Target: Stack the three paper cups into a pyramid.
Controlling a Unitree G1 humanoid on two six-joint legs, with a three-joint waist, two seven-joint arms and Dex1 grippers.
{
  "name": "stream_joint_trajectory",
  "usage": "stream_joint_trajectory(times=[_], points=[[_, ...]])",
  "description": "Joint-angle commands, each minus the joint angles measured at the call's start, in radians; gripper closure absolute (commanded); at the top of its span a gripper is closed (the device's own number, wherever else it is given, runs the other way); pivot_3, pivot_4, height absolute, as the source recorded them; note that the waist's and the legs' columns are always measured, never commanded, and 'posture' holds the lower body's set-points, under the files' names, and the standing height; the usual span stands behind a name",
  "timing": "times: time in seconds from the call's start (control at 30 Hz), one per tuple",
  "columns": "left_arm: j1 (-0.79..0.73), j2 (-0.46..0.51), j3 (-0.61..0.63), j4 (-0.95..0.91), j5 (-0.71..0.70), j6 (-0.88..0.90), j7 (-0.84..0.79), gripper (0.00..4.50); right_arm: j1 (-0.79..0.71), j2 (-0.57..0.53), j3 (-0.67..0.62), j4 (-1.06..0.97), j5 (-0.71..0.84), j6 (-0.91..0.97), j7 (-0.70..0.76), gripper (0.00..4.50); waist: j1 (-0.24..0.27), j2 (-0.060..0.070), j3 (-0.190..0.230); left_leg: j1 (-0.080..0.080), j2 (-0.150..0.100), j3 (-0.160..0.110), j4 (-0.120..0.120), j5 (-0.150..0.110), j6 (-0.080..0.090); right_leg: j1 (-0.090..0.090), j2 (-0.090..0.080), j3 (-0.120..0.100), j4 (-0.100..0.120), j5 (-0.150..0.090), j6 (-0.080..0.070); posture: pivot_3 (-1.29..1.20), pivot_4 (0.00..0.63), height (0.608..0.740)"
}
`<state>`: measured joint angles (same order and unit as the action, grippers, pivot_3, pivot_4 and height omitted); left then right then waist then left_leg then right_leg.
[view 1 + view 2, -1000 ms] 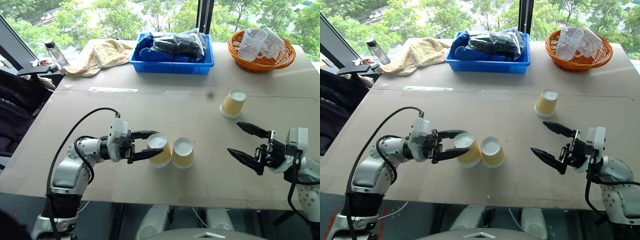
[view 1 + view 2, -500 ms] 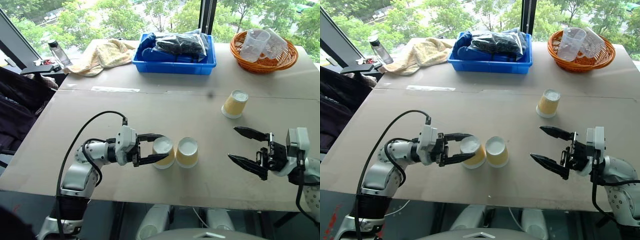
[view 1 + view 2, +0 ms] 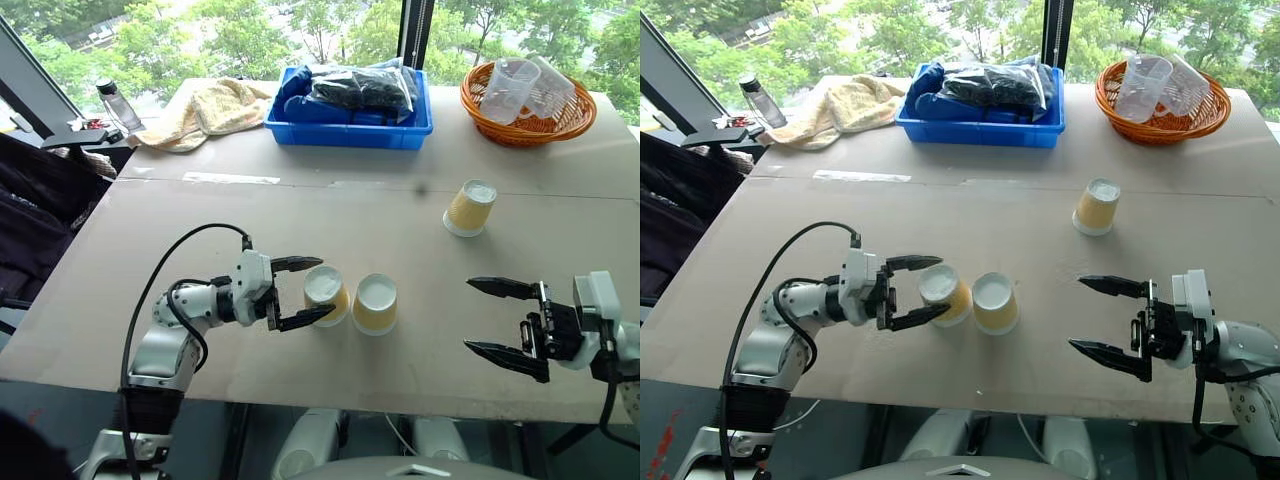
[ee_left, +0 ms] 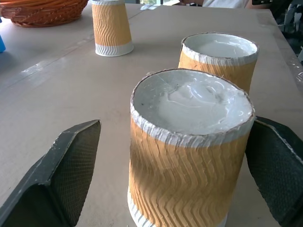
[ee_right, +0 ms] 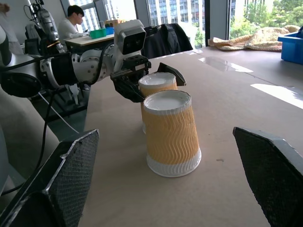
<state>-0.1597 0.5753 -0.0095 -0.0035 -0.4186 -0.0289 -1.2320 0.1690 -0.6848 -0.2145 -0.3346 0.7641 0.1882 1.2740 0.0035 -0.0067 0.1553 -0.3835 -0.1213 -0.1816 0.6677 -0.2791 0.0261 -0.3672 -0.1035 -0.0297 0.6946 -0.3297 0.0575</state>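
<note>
Two upside-down paper cups [image 3: 326,295] [image 3: 374,304] are standing side by side near the worktop's [image 3: 300,215] front edge. The open left hand [image 3: 295,292] is straddling one; the open right hand [image 3: 503,318] is waiting apart. The third cup [image 3: 470,208] is sitting toward the back right.

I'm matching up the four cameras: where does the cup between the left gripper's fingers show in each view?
Left eye view: the gripped-side cup stands inside the open left gripper, near the table's front edge.
Right eye view: same place.
Left wrist view: the closest cup, between the two fingers.
Right wrist view: the farther cup.
Shared landmark: the neighbour cup standing right beside it.
</note>
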Motion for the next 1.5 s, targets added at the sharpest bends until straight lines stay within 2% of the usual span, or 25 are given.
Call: stream_joint_trajectory(times=[0.03, 0.13, 0.27, 0.47, 0.6, 0.77, 1.03, 1.2, 1.3, 1.5], points=[[-0.002, 0.004, 0.037, -0.005, -0.015, -0.013, 0.02, 0.04, 0.0, 0.011, -0.032, -0.001, -0.001, -0.023, -0.008, 0.0, 0.0, 0.0, 0.0, 0.0, 0.0, 0.0, 0.0, 0.0, 0.0, 0.0, 0.0, 0.0, 0.0, 0.0, 0.0, 0.0, 0.15, 0.74], [-0.021, 0.008, 0.079, -0.002, -0.039, -0.008, 0.046, 0.04, -0.019, 0.057, -0.04, 0.038, -0.052, -0.067, -0.08, 0.0, -0.001, 0.0, 0.0, 0.0, 0.0, 0.0, -0.001, 0.0, 0.0, 0.0, 0.0, 0.0, 0.0, 0.0, 0.0, 0.0, 0.15, 0.74], [-0.024, 0.055, 0.156, -0.098, -0.192, 0.14, 0.032, 0.04, -0.072, 0.112, -0.042, 0.124, -0.21, -0.119, -0.276, 0.0, -0.005, 0.0, 0.0, 0.0, 0.0, 0.0, 0.0, 0.0, 0.0, 0.0, 0.0, 0.0, 0.001, 0.0, 0.0, 0.0, 0.15, 0.74], [0.018, 0.179, 0.215, -0.272, -0.354, 0.344, -0.003, 0.04, -0.173, 0.162, -0.062, 0.216, -0.242, -0.161, -0.369, 0.0, -0.017, 0.002, 0.001, 0.0, 0.0, 0.0, -0.002, 0.0, 0.0, -0.001, 0.0, 0.001, 0.0, 0.0, 0.0, 0.0, 0.15, 0.74], [0.043, 0.196, 0.213, -0.308, -0.343, 0.364, -0.003, 0.04, -0.203, 0.172, -0.05, 0.245, -0.249, -0.176, -0.373, 0.0, -0.017, 0.003, 0.001, 0.001, 0.0, 0.001, -0.003, 0.0, 0.0, -0.001, 0.0, 0.002, 0.0, 0.0, 0.0, 0.0, 0.15, 0.74], [0.002, 0.224, 0.27, -0.298, -0.354, 0.386, 0.02, 0.04, -0.264, 0.187, -0.043, 0.291, -0.283, -0.172, -0.43, 0.0, -0.016, 0.003, 0.001, 0.001, 0.0, 0.001, -0.002, 0.0, 0.0, -0.001, 0.0, 0.003, 0.001, 0.0, 0.0, 0.0, 0.15, 0.74], [-0.066, 0.482, 0.393, -0.236, -0.426, 0.55, -0.118, 0.04, -0.458, 0.269, 0.002, 0.452, -0.368, -0.165, -0.584, 0.0, -0.028, 0.005, 0.003, 0.0, 0.001, 0.005, -0.005, 0.0, 0.0, -0.005, 0.001, 0.007, 0.001, 0.0, 0.0, 0.0, 0.15, 0.74], [-0.097, 0.587, 0.424, -0.161, -0.418, 0.588, -0.209, 0.04, -0.575, 0.312, 0.017, 0.59, -0.435, -0.217, -0.648, 0.0, -0.043, 0.005, 0.004, 0.0, 0.001, 0.008, -0.01, 0.0, 0.0, -0.009, 0.002, 0.012, 0.001, 0.0, 0.0, 0.0, 0.15, 0.74], [-0.123, 0.606, 0.428, -0.119, -0.383, 0.565, -0.211, 0.04, -0.627, 0.318, 0.031, 0.676, -0.482, -0.258, -0.675, 0.0, -0.046, 0.005, 0.004, 0.0, 0.001, 0.009, -0.011, 0.0, 0.0, -0.01, 0.002, 0.013, 0.001, 0.0, 0.0, 0.0, 0.15, 0.74], [-0.125, 0.596, 0.463, -0.126, -0.386, 0.577, -0.189, 0.04, -0.689, 0.34, 0.035, 0.76, -0.477, -0.287, -0.656, 0.0, -0.049, 0.006, 0.004, 0.001, 0.001, 0.011, -0.013, 0.0, 0.0, -0.011, 0.002, 0.015, 0.001, 0.0, 0.0, 0.0, 0.15, 0.74]])
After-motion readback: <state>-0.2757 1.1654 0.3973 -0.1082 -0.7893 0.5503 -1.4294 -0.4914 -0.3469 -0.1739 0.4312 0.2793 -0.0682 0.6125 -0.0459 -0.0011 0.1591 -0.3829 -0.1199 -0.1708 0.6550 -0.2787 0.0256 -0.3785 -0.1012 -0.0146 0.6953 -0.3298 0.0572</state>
